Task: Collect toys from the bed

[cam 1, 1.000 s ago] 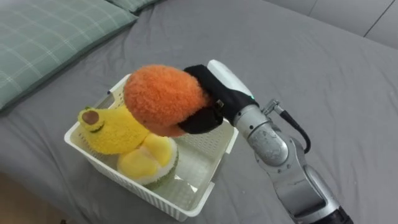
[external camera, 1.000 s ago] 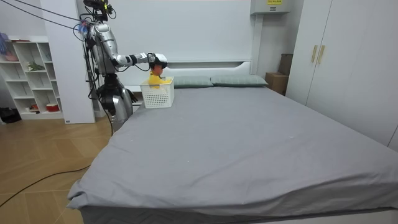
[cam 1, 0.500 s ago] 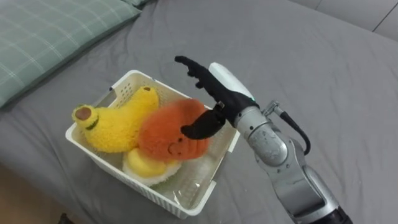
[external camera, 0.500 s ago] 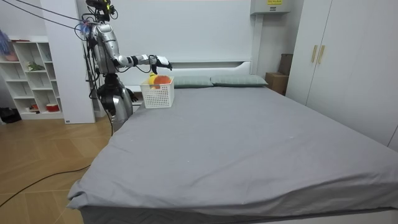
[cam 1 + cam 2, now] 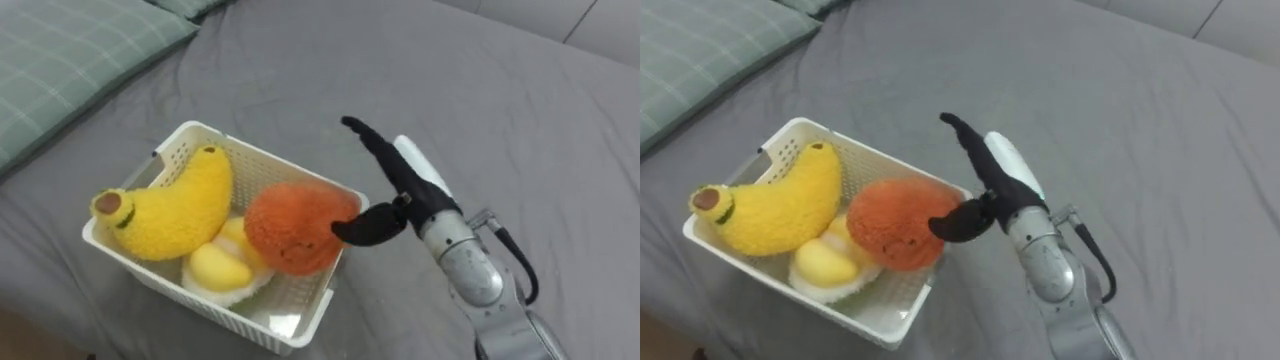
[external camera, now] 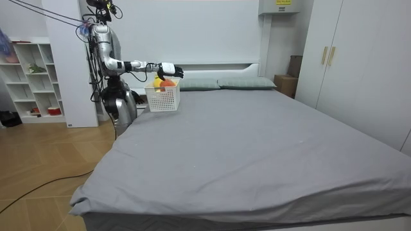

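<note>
The robot is standing at the side of the grey bed [image 5: 520, 90] near its head-end corner, with a white shelf unit [image 6: 29, 77] behind it and wardrobes [image 6: 359, 58] along the far side. A green checked pillow [image 5: 70, 60] is lying just beside a white basket [image 5: 255, 156], which is sitting near that edge of the bed. A yellow banana plush [image 5: 170, 205], a round orange plush [image 5: 295, 225] and a smaller yellow plush [image 5: 215, 268] are lying in the basket. The right hand [image 5: 402, 195] is hovering over the basket's rim with its fingers spread wide, holding nothing. Its thumb is pointing at the orange plush, though I cannot tell whether it is touching.
</note>
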`<state>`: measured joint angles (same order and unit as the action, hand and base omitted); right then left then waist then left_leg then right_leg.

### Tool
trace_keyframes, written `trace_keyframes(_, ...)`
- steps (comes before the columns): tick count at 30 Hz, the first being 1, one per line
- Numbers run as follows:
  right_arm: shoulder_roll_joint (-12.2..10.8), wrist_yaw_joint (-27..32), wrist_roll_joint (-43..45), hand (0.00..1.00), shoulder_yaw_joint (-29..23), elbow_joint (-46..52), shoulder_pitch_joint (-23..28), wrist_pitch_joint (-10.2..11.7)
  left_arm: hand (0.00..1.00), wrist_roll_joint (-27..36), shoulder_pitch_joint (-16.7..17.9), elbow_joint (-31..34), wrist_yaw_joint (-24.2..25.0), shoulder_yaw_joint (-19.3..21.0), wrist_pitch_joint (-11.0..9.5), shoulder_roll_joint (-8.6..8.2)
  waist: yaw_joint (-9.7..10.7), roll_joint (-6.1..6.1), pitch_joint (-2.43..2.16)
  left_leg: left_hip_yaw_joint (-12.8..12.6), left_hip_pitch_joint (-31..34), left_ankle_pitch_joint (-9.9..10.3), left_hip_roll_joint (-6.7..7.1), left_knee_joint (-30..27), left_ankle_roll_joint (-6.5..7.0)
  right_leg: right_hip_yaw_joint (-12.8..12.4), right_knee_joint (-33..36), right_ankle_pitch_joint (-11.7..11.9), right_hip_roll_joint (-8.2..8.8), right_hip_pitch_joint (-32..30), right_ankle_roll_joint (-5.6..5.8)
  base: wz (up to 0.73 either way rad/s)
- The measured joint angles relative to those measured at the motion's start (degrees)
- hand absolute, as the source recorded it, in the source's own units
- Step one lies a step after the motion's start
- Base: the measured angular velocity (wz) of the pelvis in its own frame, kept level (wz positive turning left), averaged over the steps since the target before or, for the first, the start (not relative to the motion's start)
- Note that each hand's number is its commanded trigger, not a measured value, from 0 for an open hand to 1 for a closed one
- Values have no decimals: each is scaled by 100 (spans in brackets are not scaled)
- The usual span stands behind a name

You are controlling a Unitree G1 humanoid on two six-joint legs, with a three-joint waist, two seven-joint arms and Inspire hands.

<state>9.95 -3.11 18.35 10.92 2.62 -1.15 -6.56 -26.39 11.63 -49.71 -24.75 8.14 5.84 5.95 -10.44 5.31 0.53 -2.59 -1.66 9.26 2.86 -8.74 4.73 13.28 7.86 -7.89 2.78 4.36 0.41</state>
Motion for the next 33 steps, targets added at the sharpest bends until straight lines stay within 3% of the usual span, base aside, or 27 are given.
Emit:
trace_keyframes(5, 247, 651, -792, 0, -1202, 4, 456, 186, 0, 214, 143, -156, -237, 305, -95, -7, 558, -80, -56, -243, -119, 3, -39, 66, -2, -259, 24, 1, -11, -3, -2, -24)
trace_keyframes(10, 337, 1193, -1477, 0, -1944, -161, 930, 212, 0, 525, 175, -324, -342, 312, -167, -10, 893, -109, -70, -549, -260, 36, -100, 125, -13, -546, 105, 9, -89, -27, -13, -33)
trace_keyframes(16, 335, 1859, -2972, 0, -2398, -525, 1352, 265, 0, 839, 202, -353, -358, 299, -231, -42, 1070, -149, -49, -862, -353, 145, -188, 107, -47, -859, 174, 21, -182, -70, -32, -29)
trace_keyframes(21, 235, 2357, -3783, 0, -2611, -1255, 1423, 402, 0, 897, 318, -352, -387, 290, -231, -42, 1260, -171, -55, -934, -391, 183, -215, 103, -56, -873, 174, 26, -198, -68, -40, -9)
trace_keyframes(24, 172, 2529, -4358, 0, -2699, -1890, 1517, 496, 0, 1012, 319, -372, -383, 308, -243, -30, 1345, -231, -70, -932, -414, 196, -215, 110, -53, -865, 169, 26, -200, -40, -40, 0)
trace_keyframes(26, 80, 2539, -4360, 0, -2758, -2917, 1569, 653, 0, 1052, 315, -396, -378, 385, -306, -33, 1359, -218, -78, -927, -411, 196, -215, 121, -52, -861, 163, 26, -196, -40, -40, 0)
trace_keyframes(28, 63, 2499, -4296, 0, -2789, -4010, 1588, 668, 0, 1047, 301, -556, -372, 437, -380, -25, 1366, -241, -70, -902, -404, 198, -214, 119, -53, -846, 167, 25, -200, -40, -38, 5)
trace_keyframes(31, 3, 2326, -4295, 0, -2792, -5495, 1705, 646, 0, 1052, 319, -716, -334, 444, -390, -34, 1368, -232, -100, -878, -405, 218, -213, 113, -57, -844, 171, 10, -204, -26, -28, 2)
trace_keyframes(32, -8, 2277, -4292, 0, -2793, -5743, 1748, 649, 0, 1050, 335, -774, -321, 447, -390, -34, 1391, -217, -87, -878, -405, 221, -213, 112, -58, -845, 171, 9, -205, -25, -27, 0)
trace_keyframes(33, -20, 2140, -4289, 0, -2790, -6219, 1793, 642, 0, 1048, 369, -821, -283, 467, -387, -34, 1416, -263, -90, -876, -405, 222, -212, 110, -58, -849, 177, 6, -205, -23, -27, 0)
